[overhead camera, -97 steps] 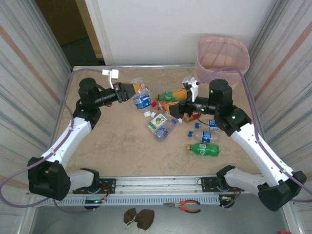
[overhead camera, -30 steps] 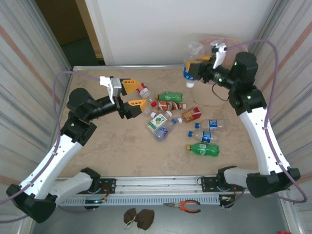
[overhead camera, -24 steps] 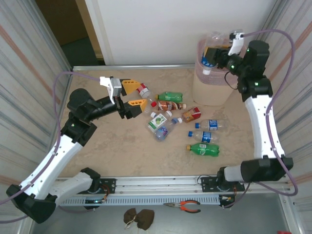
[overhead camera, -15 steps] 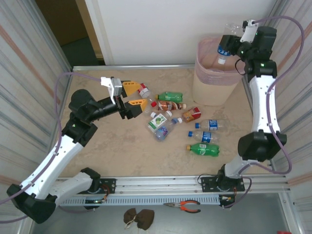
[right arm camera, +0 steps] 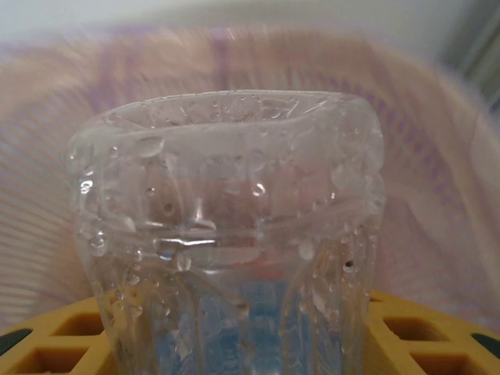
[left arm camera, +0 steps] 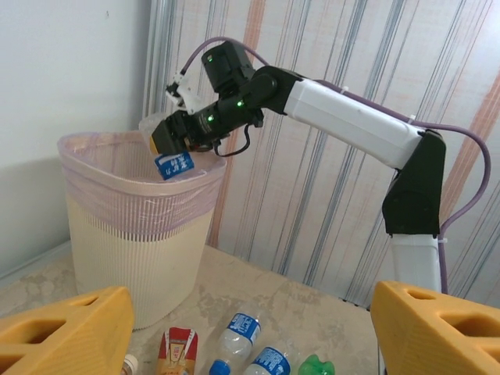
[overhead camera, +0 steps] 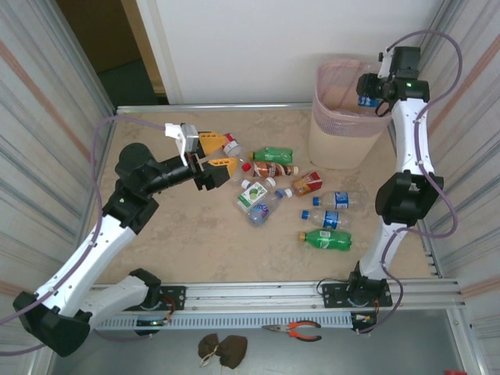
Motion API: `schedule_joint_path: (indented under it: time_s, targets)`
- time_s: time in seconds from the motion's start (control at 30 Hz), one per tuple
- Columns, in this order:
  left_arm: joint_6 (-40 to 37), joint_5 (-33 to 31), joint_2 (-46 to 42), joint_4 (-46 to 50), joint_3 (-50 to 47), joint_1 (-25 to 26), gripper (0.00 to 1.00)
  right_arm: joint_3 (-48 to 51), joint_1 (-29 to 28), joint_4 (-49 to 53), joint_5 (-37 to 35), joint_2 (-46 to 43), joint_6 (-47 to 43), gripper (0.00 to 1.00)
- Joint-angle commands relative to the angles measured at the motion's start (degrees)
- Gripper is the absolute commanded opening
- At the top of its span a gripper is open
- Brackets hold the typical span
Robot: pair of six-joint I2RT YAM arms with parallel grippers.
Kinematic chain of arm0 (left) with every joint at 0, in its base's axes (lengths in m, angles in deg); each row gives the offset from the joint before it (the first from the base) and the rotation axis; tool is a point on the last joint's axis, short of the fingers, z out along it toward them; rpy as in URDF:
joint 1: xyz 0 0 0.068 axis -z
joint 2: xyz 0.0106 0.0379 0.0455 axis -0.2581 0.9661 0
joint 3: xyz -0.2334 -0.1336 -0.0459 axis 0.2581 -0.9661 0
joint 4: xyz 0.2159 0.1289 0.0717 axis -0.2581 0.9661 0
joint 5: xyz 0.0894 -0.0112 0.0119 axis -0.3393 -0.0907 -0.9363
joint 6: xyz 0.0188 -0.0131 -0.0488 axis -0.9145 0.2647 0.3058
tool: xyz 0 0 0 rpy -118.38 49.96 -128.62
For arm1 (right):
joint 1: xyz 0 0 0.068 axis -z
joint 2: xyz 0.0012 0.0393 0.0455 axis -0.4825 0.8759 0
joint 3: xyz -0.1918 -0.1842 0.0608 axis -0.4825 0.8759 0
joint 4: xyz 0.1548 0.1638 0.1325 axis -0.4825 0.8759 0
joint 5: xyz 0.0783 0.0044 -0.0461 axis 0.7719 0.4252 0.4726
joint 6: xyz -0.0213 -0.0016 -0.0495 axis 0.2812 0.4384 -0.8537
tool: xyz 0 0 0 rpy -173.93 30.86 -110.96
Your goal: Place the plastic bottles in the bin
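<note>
Seen from above, the bin (overhead camera: pixel 331 147) stands at the counter's (overhead camera: pixel 180 234) 1 o'clock corner, its pink rim against the back wall. The right arm reaches up and over that rim, and the right gripper (overhead camera: pixel 369 86) is clamped on a blue-labelled clear bottle (overhead camera: pixel 364 99), which hangs at the bin's 3 o'clock edge, over the opening. The left wrist camera shows the same grip from the side: the right gripper (left arm camera: pixel 166 139) holds the bottle (left arm camera: pixel 174 164) tilted, blue label downward, just above the rim of the bin (left arm camera: pixel 125 250). In the right wrist view the bottle's wet clear base (right arm camera: pixel 234 226) sits between the yellow fingers (right arm camera: pixel 55 336), with the blurred pink bin wall behind it.

The left gripper (overhead camera: pixel 215 151) hovers toward 10 o'clock of the counter, its jaws spread wide and holding nothing. A red-capped bottle (overhead camera: pixel 229 144) lies just beside its fingertips at their 1 o'clock.

The other plastic bottles lie scattered from the counter's middle toward 4 o'clock:
- a green bottle (overhead camera: pixel 273 155), with a brown-labelled bottle (overhead camera: pixel 270 169) just below it
- a red-labelled bottle (overhead camera: pixel 306 183)
- a green-labelled bottle (overhead camera: pixel 251 194) touching a purple-labelled bottle (overhead camera: pixel 262 212)
- two blue-labelled bottles (overhead camera: pixel 336 200) (overhead camera: pixel 326 219)
- a second green bottle (overhead camera: pixel 325 240), nearest the arm bases
</note>
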Motion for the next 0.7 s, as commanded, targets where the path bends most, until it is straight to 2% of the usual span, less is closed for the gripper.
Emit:
schedule_joint_path:
  time_s: [0.0, 0.23, 0.43, 0.67]
  targets:
    - [0.7, -0.6, 0.2, -1.9, -0.3, -0.3, 0.80, -2.0, 0.2, 4.9, -4.1, 2.4, -1.8, 0.47]
    - [0.7, -0.7, 0.3, -0.8, -0.1, -0.3, 0.80, -3.4, 0.3, 9.1, -5.7, 8.4, -0.6, 0.47]
    - [1.1, -1.2, 0.5, -0.8, -0.3, -0.3, 0.80, -6.8, 0.3, 13.3, -6.0, 12.8, -0.6, 0.51]
    - [0.9, -1.3, 0.7, 0.0, 0.3, -0.3, 0.80, -7.2, 0.1, 14.2, -6.2, 12.4, -0.3, 0.64]
